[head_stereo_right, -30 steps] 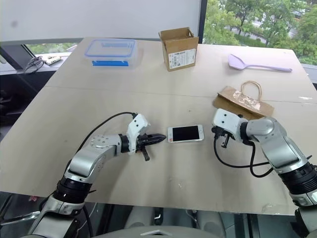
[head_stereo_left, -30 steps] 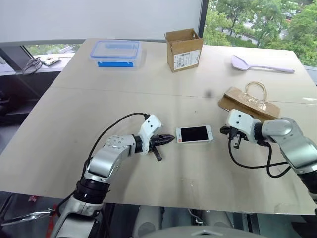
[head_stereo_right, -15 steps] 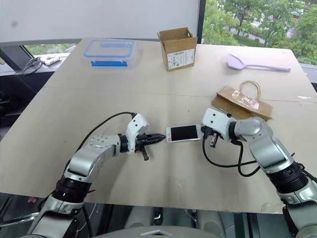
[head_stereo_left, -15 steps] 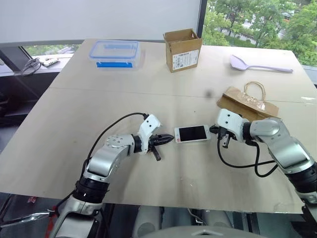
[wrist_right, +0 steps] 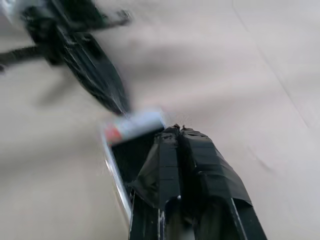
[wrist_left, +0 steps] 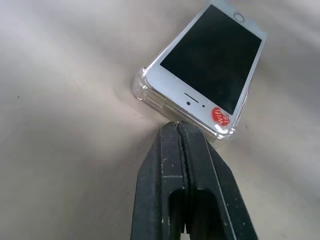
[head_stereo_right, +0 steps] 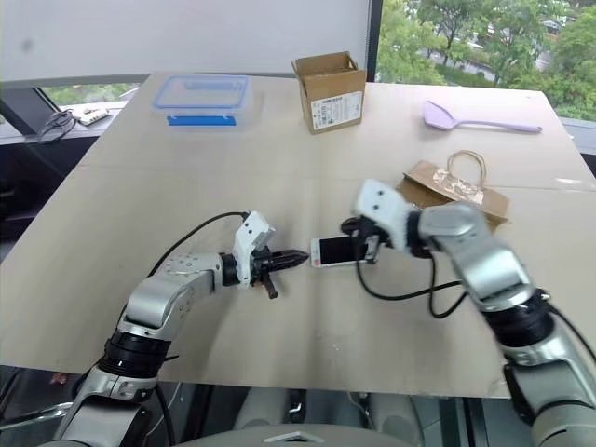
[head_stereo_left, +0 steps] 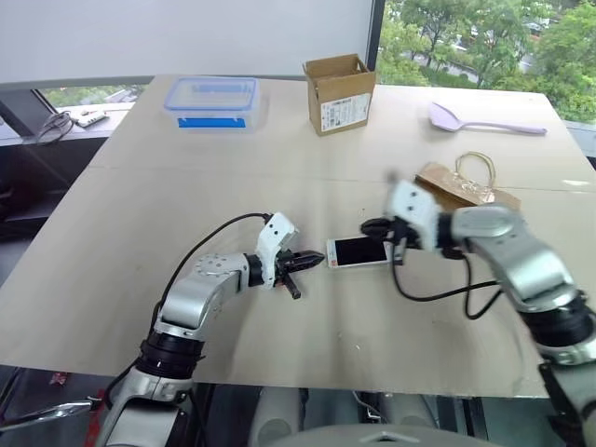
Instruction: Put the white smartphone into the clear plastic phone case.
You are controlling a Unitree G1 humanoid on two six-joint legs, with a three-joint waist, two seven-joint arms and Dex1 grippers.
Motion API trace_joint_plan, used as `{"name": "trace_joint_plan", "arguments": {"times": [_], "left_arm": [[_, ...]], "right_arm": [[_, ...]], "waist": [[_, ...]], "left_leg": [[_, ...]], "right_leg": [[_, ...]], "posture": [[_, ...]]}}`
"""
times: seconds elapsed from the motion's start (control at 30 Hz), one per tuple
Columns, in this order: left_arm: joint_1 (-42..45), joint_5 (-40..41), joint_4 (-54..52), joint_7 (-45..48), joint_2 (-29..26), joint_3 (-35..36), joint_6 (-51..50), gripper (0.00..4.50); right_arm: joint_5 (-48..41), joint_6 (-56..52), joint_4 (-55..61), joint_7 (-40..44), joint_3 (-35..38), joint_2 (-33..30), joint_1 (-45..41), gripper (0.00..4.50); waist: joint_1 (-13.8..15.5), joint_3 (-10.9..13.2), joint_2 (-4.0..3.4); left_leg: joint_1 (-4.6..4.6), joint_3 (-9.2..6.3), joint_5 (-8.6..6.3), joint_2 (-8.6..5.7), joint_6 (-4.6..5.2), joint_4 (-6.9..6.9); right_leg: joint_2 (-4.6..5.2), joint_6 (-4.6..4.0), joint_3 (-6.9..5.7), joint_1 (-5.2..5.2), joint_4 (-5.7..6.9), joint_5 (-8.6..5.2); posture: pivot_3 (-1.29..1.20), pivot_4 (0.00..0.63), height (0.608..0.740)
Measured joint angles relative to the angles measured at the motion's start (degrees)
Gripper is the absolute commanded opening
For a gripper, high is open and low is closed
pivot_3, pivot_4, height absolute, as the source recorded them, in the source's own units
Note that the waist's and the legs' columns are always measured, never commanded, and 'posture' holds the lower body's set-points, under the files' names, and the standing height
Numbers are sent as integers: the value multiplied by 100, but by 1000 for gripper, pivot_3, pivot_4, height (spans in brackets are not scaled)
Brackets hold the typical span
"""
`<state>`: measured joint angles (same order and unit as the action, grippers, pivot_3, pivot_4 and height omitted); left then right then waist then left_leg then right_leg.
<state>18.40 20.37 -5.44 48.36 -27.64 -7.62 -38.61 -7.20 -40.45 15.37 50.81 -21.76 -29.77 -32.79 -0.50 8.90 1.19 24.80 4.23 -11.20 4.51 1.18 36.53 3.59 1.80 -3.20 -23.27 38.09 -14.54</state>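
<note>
A: Phone? 
B: White smartphone (wrist_left: 210,62) lies screen up in the clear plastic phone case (wrist_left: 141,88), mid tabletop (head_stereo_left: 140,233), nearer the front edge.
A: Left hand (wrist_left: 176,131)?
B: Fingers pressed together, empty, tips touching the case's end with the red sticker (wrist_left: 220,116).
A: Right hand (wrist_right: 172,132)?
B: Also closed, empty, tips over the phone's screen from the opposite end; contact can't tell.

Pale wooden table (head_stereo_left: 140,233) beside tree-filled window (head_stereo_left: 484,37).
</note>
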Motion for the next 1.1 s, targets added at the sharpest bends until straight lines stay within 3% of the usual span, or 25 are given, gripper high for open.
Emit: {"name": "trace_joint_plan", "arguments": {"times": [0.1,0.4,0.6,0.7,0.8,0.87,1.1], "left_arm": [[21,18,6,2,-18,15,-40,0],[29,8,-11,-86,-17,19,-94,0],[29,12,-49,-113,-5,5,-103,0],[30,11,-71,-122,-2,-8,-108,0],[37,8,-75,-144,23,-28,-111,0],[38,8,-77,-180,30,-33,-112,0],[75,-26,-77,-200,39,-91,-98,0]], "right_arm": [[264,241,-682,-41,-430,163,-17,127],[541,711,-1179,112,-777,446,-306,127],[85,365,-883,60,-194,539,-64,127],[-287,-38,-62,26,468,241,-73,127],[-367,-304,528,-37,1018,-459,122,127],[-175,-317,566,-165,1126,-929,527,127],[293,-38,279,-344,842,-1271,1007,127]], "waist": [[8,0,0],[-16,-3,-1],[-5,2,-3],[7,3,-4],[41,2,-2],[50,2,-2],[37,2,-3]], "left_leg": [[5,12,0,-8,0,3],[-8,5,0,-3,0,2],[2,8,0,-4,-1,2],[2,6,0,-4,-1,2],[2,7,-1,-5,-1,1],[2,10,-1,-6,-1,-1],[0,11,0,-6,-1,-2]], "right_leg": [[10,1,6,0,-7,1],[4,1,4,3,4,0],[7,0,5,0,1,2],[7,1,3,-1,0,1],[8,0,2,0,-7,1],[9,-1,4,0,-9,0],[8,1,7,-1,-7,0]], "posture": [[0,150,740],[0,150,740],[0,150,740],[0,150,740],[0,150,740],[0,150,740],[0,150,740]]}}
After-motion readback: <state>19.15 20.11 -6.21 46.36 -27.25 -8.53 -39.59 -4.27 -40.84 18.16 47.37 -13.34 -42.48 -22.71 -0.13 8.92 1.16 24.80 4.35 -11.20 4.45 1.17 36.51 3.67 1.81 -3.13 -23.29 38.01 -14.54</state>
